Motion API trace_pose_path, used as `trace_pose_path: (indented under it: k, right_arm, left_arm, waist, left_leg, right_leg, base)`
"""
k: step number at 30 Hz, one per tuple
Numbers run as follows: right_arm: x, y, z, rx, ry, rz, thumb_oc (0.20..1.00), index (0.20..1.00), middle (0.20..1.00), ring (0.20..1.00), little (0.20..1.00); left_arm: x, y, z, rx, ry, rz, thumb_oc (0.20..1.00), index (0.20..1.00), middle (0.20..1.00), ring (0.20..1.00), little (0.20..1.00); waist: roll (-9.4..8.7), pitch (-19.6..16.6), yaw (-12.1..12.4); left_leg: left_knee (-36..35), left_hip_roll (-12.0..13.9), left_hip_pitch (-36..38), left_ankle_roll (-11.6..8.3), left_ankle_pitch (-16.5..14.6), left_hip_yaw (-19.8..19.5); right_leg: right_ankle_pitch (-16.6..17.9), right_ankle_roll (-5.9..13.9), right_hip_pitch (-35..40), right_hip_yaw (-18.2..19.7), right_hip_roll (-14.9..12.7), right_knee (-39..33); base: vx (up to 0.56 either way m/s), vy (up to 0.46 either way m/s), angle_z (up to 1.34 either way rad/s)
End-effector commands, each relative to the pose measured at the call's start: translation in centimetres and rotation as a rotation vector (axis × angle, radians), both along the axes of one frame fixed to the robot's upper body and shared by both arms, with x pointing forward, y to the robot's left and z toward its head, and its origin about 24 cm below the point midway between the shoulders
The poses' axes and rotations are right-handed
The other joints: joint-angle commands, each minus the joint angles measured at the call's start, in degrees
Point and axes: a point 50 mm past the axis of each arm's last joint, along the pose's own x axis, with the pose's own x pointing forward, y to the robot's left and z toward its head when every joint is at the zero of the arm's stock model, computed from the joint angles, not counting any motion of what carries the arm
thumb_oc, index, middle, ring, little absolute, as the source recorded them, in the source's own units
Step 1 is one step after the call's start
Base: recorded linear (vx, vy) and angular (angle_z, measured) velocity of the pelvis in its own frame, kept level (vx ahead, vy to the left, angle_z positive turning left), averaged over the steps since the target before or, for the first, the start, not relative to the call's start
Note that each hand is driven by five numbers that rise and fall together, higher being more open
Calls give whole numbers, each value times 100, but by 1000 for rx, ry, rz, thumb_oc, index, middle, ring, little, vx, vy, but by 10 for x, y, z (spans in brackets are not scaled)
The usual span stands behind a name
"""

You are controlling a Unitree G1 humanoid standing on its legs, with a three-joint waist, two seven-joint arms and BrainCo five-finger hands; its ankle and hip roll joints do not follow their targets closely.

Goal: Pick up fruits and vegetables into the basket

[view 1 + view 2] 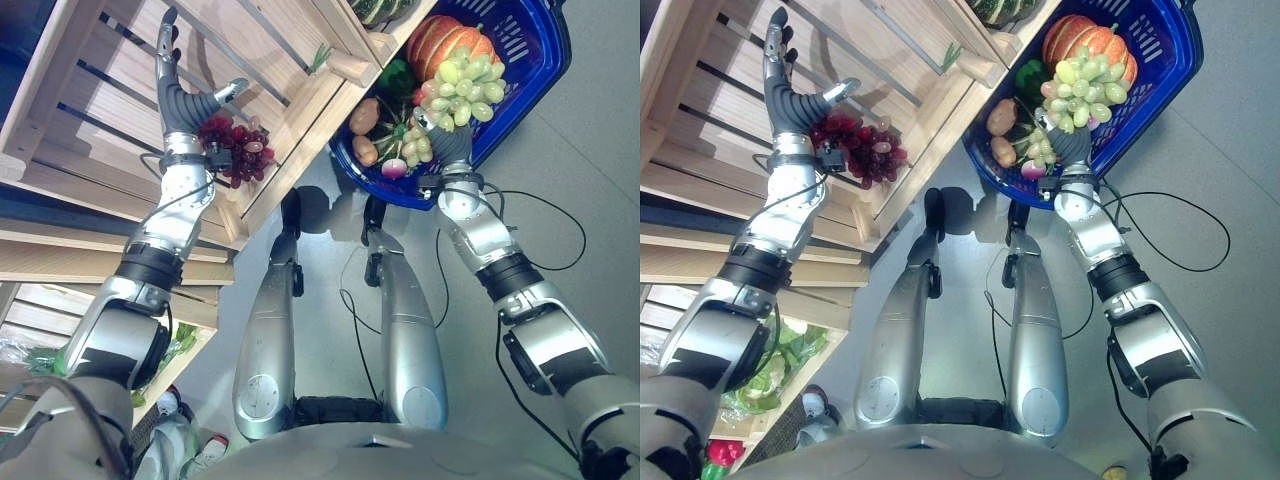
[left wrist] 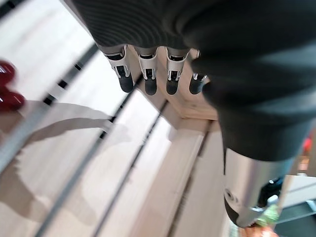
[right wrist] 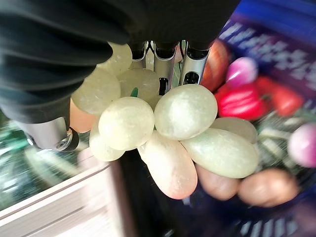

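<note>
My right hand [image 1: 452, 142] is shut on a bunch of green grapes [image 1: 465, 80], holding it over the blue basket [image 1: 535, 55]. The right wrist view shows the green grapes [image 3: 168, 123] pressed between the fingers [image 3: 167, 64] and the thumb. An orange pumpkin [image 1: 450, 38], a green pepper [image 1: 398, 75], a potato [image 1: 363, 115] and a radish [image 1: 393, 168] lie in the basket. My left hand [image 1: 185, 100] is open inside a wooden crate [image 1: 300, 60], fingers straight, with a bunch of red grapes [image 1: 237, 150] just beside its wrist. A few red grapes [image 2: 7, 91] show past the left fingers [image 2: 148, 81].
The crate's slatted bottom [image 2: 148, 163] lies under the left hand. A dark green striped vegetable [image 1: 380, 8] sits in the crate above the basket. Lower wooden shelves hold leafy greens [image 1: 180, 345]. Grey floor [image 1: 590, 180] spreads to the right of the basket.
</note>
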Motion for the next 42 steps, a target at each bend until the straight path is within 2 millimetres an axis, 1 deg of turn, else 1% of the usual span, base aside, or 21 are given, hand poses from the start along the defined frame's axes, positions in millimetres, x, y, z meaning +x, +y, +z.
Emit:
trace_pose_path:
  k: [1,5,6,8,10,11,12,17,18,20,21,22,23,24,25,26,27,28,31,34,42]
  right_arm:
    - [7,0,32,-24,-77,42,200,200,200,200,200]
    - [18,-12,33,-66,18,-11,203,203,203,203,203]
    - [23,-17,34,-86,52,-32,385,385,385,385,385]
    - [27,-23,34,-119,93,-54,470,470,470,470,470]
    - [29,-27,36,-144,116,-75,479,479,479,479,479]
    - [31,-31,37,-165,136,-88,448,448,448,448,448]
    - [34,-33,38,-182,161,-104,438,438,438,438,438]
    - [39,-42,47,-264,218,-149,501,501,501,501,501]
    - [39,-42,46,-269,225,-154,495,495,495,495,495]
    - [40,-44,47,-290,246,-172,244,244,244,244,244]
    - [40,-44,47,-295,252,-176,200,200,200,200,200]
    - [40,-48,46,-305,298,-206,272,272,272,272,272]
    - [39,-48,45,-307,308,-211,307,307,307,307,307]
    - [39,-52,45,-313,336,-228,611,611,611,611,611]
    - [38,-54,44,-314,346,-242,868,868,868,868,868]
    - [38,-54,44,-314,346,-242,868,868,868,868,868]
    - [37,-58,44,-320,364,-257,1000,1000,1000,1000,1000]
    - [37,-58,44,-323,364,-262,1000,1000,1000,1000,1000]
    - [37,-61,44,-337,372,-286,1000,1000,1000,1000,1000]
    - [34,-68,45,-385,382,-328,1000,1000,1000,1000,1000]
    - [32,-76,49,-474,360,-397,1000,1000,1000,1000,1000]
  left_arm:
    - [3,-9,19,31,-93,-6,1000,1000,1000,1000,1000]
    - [11,-7,18,97,-37,34,1000,1000,1000,1000,1000]
    - [14,-5,17,140,-19,55,1000,1000,1000,1000,1000]
    - [18,-5,15,183,8,82,1000,1000,1000,1000,1000]
    - [21,-3,14,206,33,104,1000,1000,1000,1000,1000]
    - [23,0,12,242,56,128,1000,1000,1000,1000,1000]
    - [26,2,10,292,90,152,1000,1000,1000,1000,1000]
    - [35,9,12,394,158,217,1000,1000,1000,1000,1000]
    - [35,9,12,405,161,224,1000,1000,1000,1000,1000]
    - [38,12,11,441,185,246,1000,1000,1000,1000,1000]
    - [38,12,10,442,189,251,1000,1000,1000,1000,1000]
    - [39,14,9,472,204,273,1000,1000,1000,1000,1000]
    - [40,14,9,482,206,277,1000,1000,1000,1000,1000]
    - [40,14,8,529,215,287,1000,1000,1000,1000,1000]
    - [41,13,7,571,224,290,1000,1000,1000,1000,1000]
    - [41,13,7,571,224,290,1000,1000,1000,1000,1000]
    - [42,12,2,636,247,284,1000,1000,1000,1000,1000]
    - [42,11,1,660,252,283,1000,1000,1000,1000,1000]
    - [43,7,-6,826,288,268,1000,1000,1000,1000,1000]
    - [43,-1,-19,992,325,215,1000,1000,1000,1000,1000]
    - [42,-6,-40,1144,412,131,1000,1000,1000,1000,1000]
  waist:
    - [406,-206,-77]
    - [462,-206,-23]
    - [489,-206,2]
    - [520,-206,26]
    - [549,-206,43]
    - [570,-206,53]
    - [598,-206,65]
    - [674,-206,73]
    - [680,-206,72]
    - [700,-206,60]
    - [704,-206,59]
    - [724,-206,54]
    - [728,-206,55]
    - [743,-206,56]
    - [756,-206,57]
    - [756,-206,57]
    - [793,-206,42]
    - [799,-206,38]
    - [826,-206,11]
    - [870,-206,-35]
    - [858,-206,-88]
  left_leg:
    - [522,-255,-72,-24,-622,-1]
    - [563,-271,-120,-37,-615,-15]
    - [565,-272,-127,-41,-612,-17]
    - [569,-277,-139,-42,-600,-21]
    - [567,-279,-136,-41,-593,-18]
    - [575,-279,-134,-41,-591,-11]
    - [596,-282,-154,-44,-577,-3]
    - [628,-290,-174,-45,-553,21]
    - [630,-289,-179,-44,-550,27]
    - [640,-291,-198,-39,-542,35]
    - [642,-291,-201,-39,-541,36]
    - [628,-288,-209,-34,-532,50]
    - [624,-286,-213,-34,-529,54]
    - [613,-282,-225,-30,-520,64]
    - [609,-283,-236,-30,-513,63]
    - [609,-283,-236,-30,-513,63]
    - [627,-289,-250,-29,-514,63]
    - [630,-290,-253,-28,-515,65]
    - [630,-292,-247,-27,-516,95]
    - [620,-288,-236,-22,-513,139]
    - [618,-253,-243,-2,-539,184]
  right_leg:
    - [-67,505,489,-378,-70,-442]
    - [-74,502,427,-403,-85,-391]
    - [-80,502,414,-414,-89,-380]
    - [-82,496,402,-418,-90,-374]
    - [-86,492,397,-422,-90,-369]
    - [-95,490,392,-426,-92,-353]
    - [-90,486,372,-423,-99,-337]
    - [-100,476,330,-420,-119,-300]
    - [-96,477,321,-418,-120,-298]
    - [-90,473,288,-405,-114,-284]
    - [-88,472,284,-402,-112,-284]
    - [-86,470,262,-388,-102,-289]
    - [-86,469,254,-387,-100,-288]
    - [-81,467,240,-387,-104,-296]
    - [-77,463,225,-387,-103,-297]
    - [-77,463,225,-387,-103,-297]
    - [-73,456,197,-362,-98,-279]
    - [-72,456,189,-357,-97,-276]
    - [-55,455,187,-346,-98,-297]
    - [-28,464,176,-308,-96,-320]
    - [28,492,175,-267,-65,-387]
  base:
    - [0,0,0]
    - [0,0,0]
    - [0,0,0]
    - [0,0,0]
    - [0,0,0]
    - [-1,46,1]
    - [4,41,1]
    - [1,21,1]
    - [-4,26,3]
    - [-5,22,6]
    - [-5,35,8]
    - [-4,29,5]
    - [-9,36,3]
    - [0,0,0]
    - [0,0,0]
    - [3,43,1]
    - [5,42,0]
    - [4,57,0]
    - [1,45,-1]
    - [8,64,-2]
    - [0,0,0]
